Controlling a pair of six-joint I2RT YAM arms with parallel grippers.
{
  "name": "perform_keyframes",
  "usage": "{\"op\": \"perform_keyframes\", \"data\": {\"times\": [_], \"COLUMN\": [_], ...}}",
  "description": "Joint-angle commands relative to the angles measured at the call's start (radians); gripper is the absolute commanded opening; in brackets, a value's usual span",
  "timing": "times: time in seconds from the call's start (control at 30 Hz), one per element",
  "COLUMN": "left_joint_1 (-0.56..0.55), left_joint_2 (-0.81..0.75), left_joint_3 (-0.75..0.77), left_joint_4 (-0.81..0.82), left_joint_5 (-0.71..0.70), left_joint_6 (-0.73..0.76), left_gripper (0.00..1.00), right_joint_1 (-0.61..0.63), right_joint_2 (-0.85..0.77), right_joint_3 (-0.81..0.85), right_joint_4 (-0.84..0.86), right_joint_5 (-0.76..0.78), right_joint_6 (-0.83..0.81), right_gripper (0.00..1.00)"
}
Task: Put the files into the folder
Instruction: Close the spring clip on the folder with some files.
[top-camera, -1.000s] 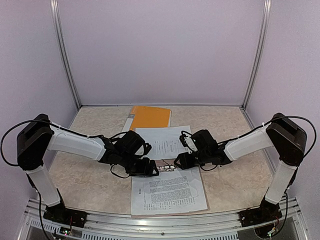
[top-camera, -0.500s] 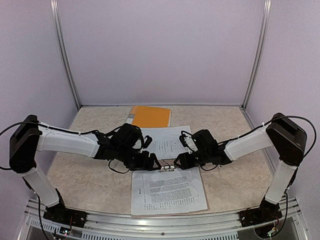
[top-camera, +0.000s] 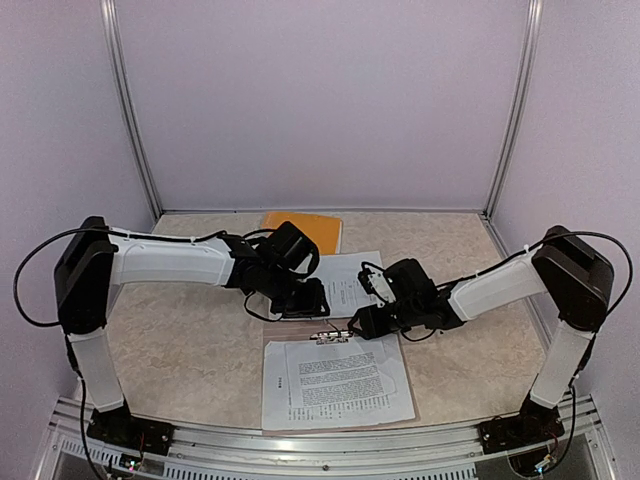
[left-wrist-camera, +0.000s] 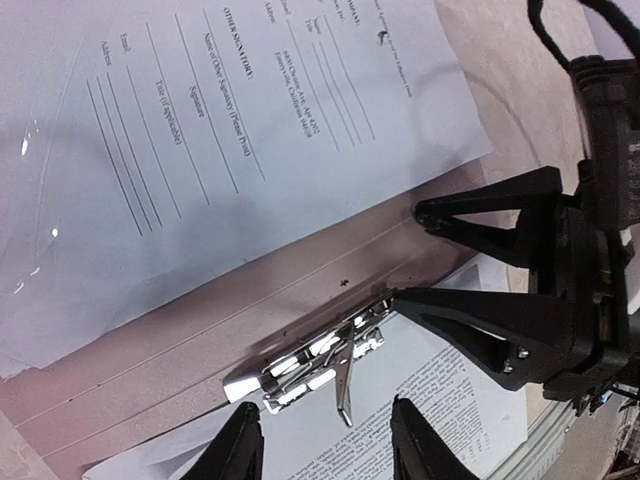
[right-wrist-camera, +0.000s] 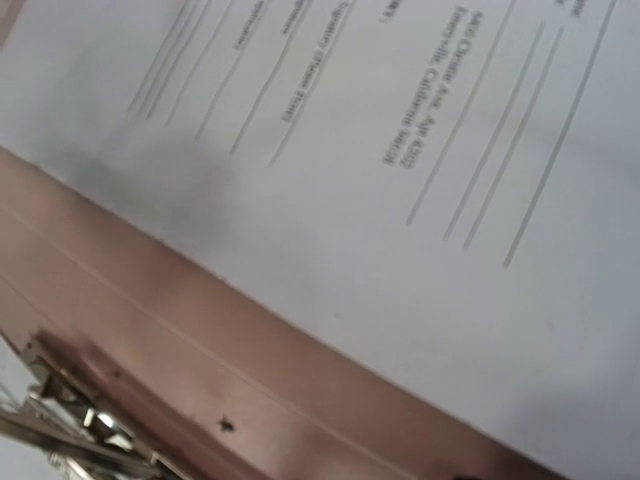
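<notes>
Currently, top view: the files lie mid-table as two printed pages, the far sheet (top-camera: 345, 278) and the near sheet (top-camera: 335, 385), with a metal clip (top-camera: 333, 336) between them. The left gripper (top-camera: 305, 300) hangs over the far sheet's left part. The right gripper (top-camera: 362, 322) sits low, just beside the clip.

Judgement: the step in hand looks like working the clip to fasten the near sheet. To do it well:
- keep the right tips pinning the cover so nothing slides;
- bring the left gripper down to the clip;
- close the clip squarely on the paper, without creasing it.

Left wrist view: the folder (left-wrist-camera: 150, 370) shows as a taupe band, with the far sheet's edge lying on it and the clip at the band's near side. The left jaws stand parted with nothing between them, and they touch nothing I can make out. The right gripper's fingers (left-wrist-camera: 490, 215) are spread as well. One tip is on the band by the sheet's corner, the other just beside the clip, and nothing is pinched.

Right wrist view: sheet, taupe band, and the clip at the lower left (blurred). Its own fingers are not in frame, so this view adds nothing on the grip.
</notes>
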Motion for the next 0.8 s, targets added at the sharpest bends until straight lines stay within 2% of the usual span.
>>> {"op": "perform_keyframes", "data": {"times": [0.0, 0.5, 0.77], "left_joint_1": [0.006, 0.012, 0.030], "left_joint_2": [0.051, 0.109, 0.122], "left_joint_3": [0.049, 0.080, 0.078], "left_joint_4": [-0.110, -0.104, -0.069], "left_joint_5": [0.000, 0.091, 0.138], "left_joint_6": [-0.024, -0.043, -0.040], "left_gripper": [0.41, 0.25, 0.21], "right_joint_1": [-0.007, -0.007, -0.007], "right_joint_2": [0.036, 0.047, 0.050], "right_joint_3": [-0.027, -0.035, -0.043], "right_joint_4": [-0.091, -0.070, -0.056], "right_joint_5": [-0.025, -0.047, -0.058], "right_joint_6": [0.003, 0.012, 0.021], "right_gripper": [0.54, 0.53, 0.52]}}
